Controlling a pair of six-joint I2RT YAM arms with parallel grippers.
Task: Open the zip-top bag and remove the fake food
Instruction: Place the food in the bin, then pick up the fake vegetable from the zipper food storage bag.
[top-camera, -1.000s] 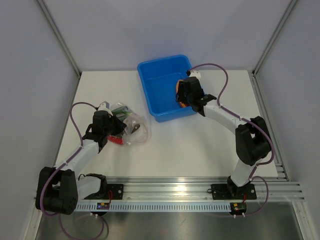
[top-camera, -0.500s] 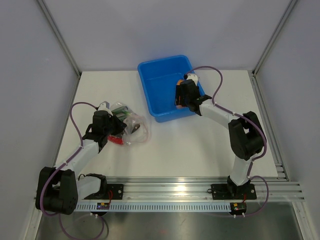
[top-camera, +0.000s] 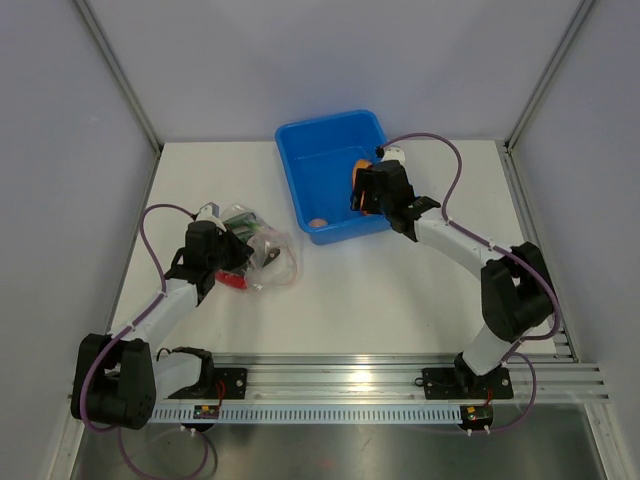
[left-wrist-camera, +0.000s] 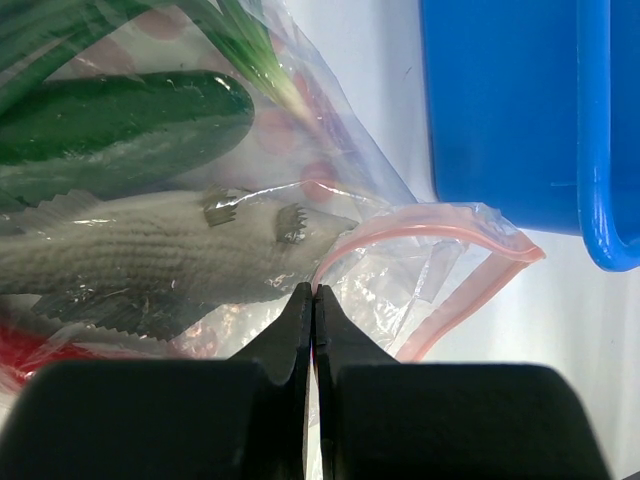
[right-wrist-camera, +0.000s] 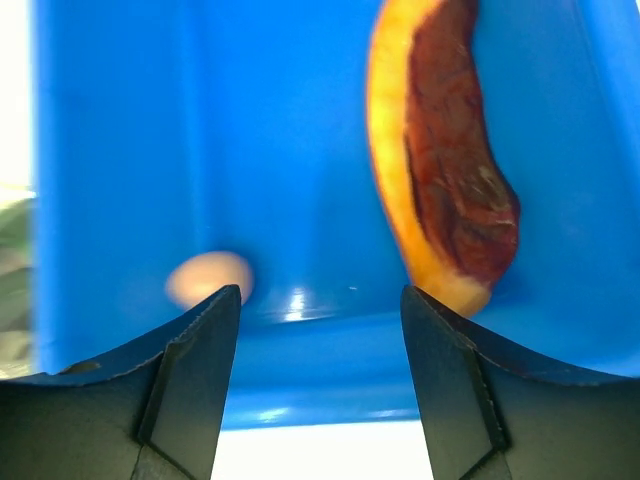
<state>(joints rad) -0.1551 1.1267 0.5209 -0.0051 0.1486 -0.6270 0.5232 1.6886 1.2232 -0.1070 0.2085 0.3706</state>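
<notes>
The zip-top bag lies crumpled left of centre, its pinkish zip strip gaping. My left gripper is shut on the bag's edge by the strip. Inside the bag show a grey fish, a green cucumber, a green onion and a red chilli. My right gripper hangs open and empty over the blue tub. In the tub lie a pale egg and a hot dog.
The blue tub's near wall is just below my right fingers. The tub's corner stands close to the right of the bag's mouth. Side walls and metal posts frame the white table.
My right gripper has opened wider and shifted slightly over the tub. The egg now lies in the tub's near left corner. The left gripper and bag have not moved.
</notes>
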